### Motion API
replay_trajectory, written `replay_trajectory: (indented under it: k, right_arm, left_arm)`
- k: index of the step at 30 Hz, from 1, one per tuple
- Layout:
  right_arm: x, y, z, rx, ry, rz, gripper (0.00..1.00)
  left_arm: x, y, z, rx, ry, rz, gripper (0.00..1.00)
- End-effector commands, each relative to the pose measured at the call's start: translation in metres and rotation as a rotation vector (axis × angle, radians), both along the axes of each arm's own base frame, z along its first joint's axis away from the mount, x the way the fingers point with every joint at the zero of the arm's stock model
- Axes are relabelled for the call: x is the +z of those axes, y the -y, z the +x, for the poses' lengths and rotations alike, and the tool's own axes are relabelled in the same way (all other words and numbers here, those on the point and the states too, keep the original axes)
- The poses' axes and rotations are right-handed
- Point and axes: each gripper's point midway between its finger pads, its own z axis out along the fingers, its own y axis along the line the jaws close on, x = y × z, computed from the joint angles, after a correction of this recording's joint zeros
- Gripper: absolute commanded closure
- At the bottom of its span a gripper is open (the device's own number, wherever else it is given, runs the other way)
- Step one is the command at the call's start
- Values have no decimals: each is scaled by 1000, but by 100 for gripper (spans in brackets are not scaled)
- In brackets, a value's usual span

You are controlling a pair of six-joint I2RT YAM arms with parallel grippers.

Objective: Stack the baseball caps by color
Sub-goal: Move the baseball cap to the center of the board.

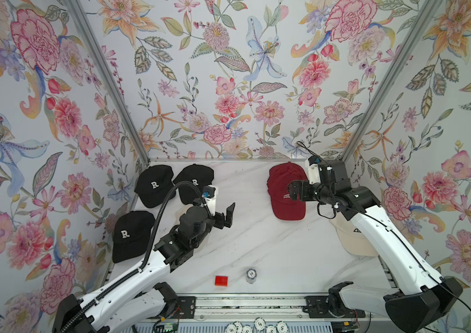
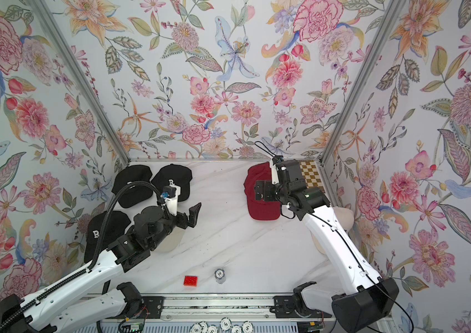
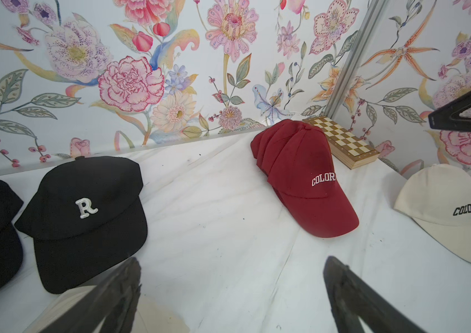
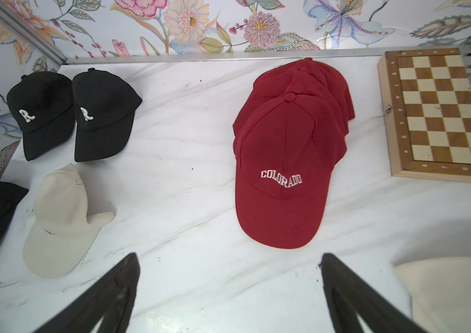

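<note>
Three black caps sit on the left of our white marble worktop (image 1: 271,245): the far-left black cap (image 1: 153,186), the second black cap (image 1: 196,178) beside it and the near black cap (image 1: 130,235). Each has its crown far and its brim near, so the long axis runs far to near. Our left hand (image 3: 232,259), jaws spread wide and empty, hovers just right of them. The left cream cap (image 4: 61,222) lies partly under its wrist, brim also toward the near side. Further right, at the far side, we see the red caps (image 1: 286,187) nested in one stack, brims near, "COLORADO" facing up. Our right hand (image 4: 229,256) hangs open just above the stack's right side, gripping nothing. The right cream cap (image 1: 355,242) lies near-right, partly beneath that arm, brim near. A chessboard (image 2: 310,176) fills the far right corner. Floral wallpaper (image 1: 228,86) covers the walls.
</note>
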Motion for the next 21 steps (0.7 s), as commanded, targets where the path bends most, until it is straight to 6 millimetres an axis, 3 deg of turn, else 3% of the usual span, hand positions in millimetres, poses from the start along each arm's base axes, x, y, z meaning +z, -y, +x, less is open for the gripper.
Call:
replay_trajectory:
  k: [1, 12, 17, 21]
  right_arm:
    - [2, -13, 3, -7, -11, 19, 1]
    - [3, -52, 24, 97, -22, 100, 1]
    - [-1, -58, 29, 133, -37, 103, 1]
    - [-6, -58, 32, 146, -53, 113, 1]
  left_arm:
    - [-17, -21, 2, 76, -57, 53, 0]
    - [-78, -79, 39, 306, -326, -24, 0]
    - [-98, -86, 46, 342, -394, -24, 0]
    - [-114, -98, 57, 381, -452, 71, 0]
